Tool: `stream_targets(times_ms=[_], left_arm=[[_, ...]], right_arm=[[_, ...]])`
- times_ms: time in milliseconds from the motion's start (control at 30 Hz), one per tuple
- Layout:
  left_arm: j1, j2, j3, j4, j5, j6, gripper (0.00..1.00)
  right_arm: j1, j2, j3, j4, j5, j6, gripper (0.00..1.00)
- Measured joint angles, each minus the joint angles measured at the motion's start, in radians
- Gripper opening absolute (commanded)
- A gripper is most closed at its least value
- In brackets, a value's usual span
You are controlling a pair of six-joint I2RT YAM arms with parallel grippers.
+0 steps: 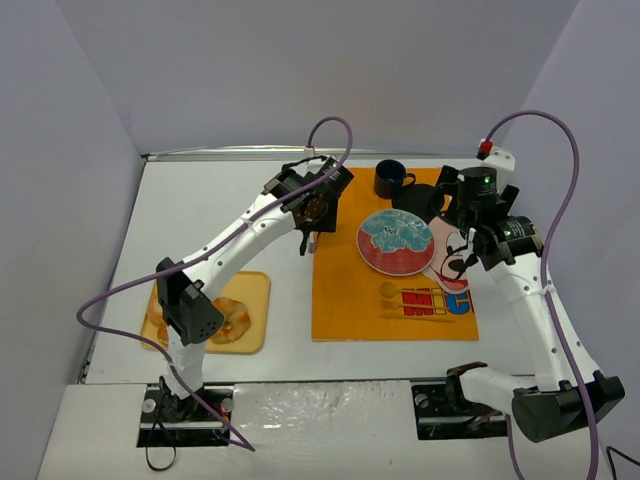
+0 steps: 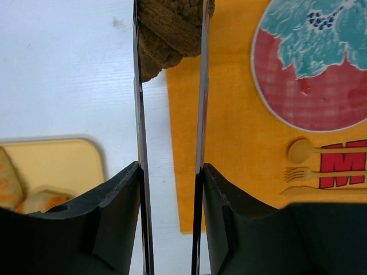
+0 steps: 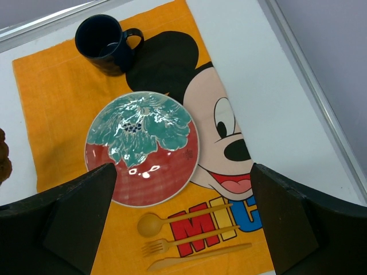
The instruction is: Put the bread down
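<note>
Clamped on the bread [image 2: 166, 34], the left gripper [image 1: 310, 225] hangs over the left edge of the orange placemat [image 1: 345, 300], with the dark wedge pinched between its fingertips and off the table. The plate [image 3: 143, 172] lies bare just to the right, so the carry runs rightward and the left arm is the one loaded. The right gripper [image 3: 182, 172] is spread and empty at the plate's right. Beyond the plate stands a dark mug [image 3: 106, 43], seemingly empty. The yellow tray [image 1: 255, 290] at near left holds other pastries [image 1: 232, 318].
</note>
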Motion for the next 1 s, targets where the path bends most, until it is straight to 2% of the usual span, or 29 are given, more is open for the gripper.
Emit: stream_targets(times_ms=[133, 433, 933, 1000], left_arm=[[-0.02, 0.088, 0.122, 0.007, 0.028, 0.03, 0.0], [-0.077, 0.248, 0.284, 0.034, 0.125, 0.099, 0.0], [-0.104, 0.35, 0.321, 0.139, 0.279, 0.209, 0.0], [-0.104, 0.36, 0.323, 0.146, 0.285, 0.217, 0.05]], right_arm=[[-0.035, -0.021, -0.005, -0.012, 0.015, 0.008, 1.0], [-0.088, -0.092, -0.043, -0.05, 0.058, 0.033, 1.0], [-0.105, -0.112, -0.056, -0.081, 0.074, 0.049, 1.0], [-0.105, -0.112, -0.058, -0.082, 0.074, 0.049, 1.0]])
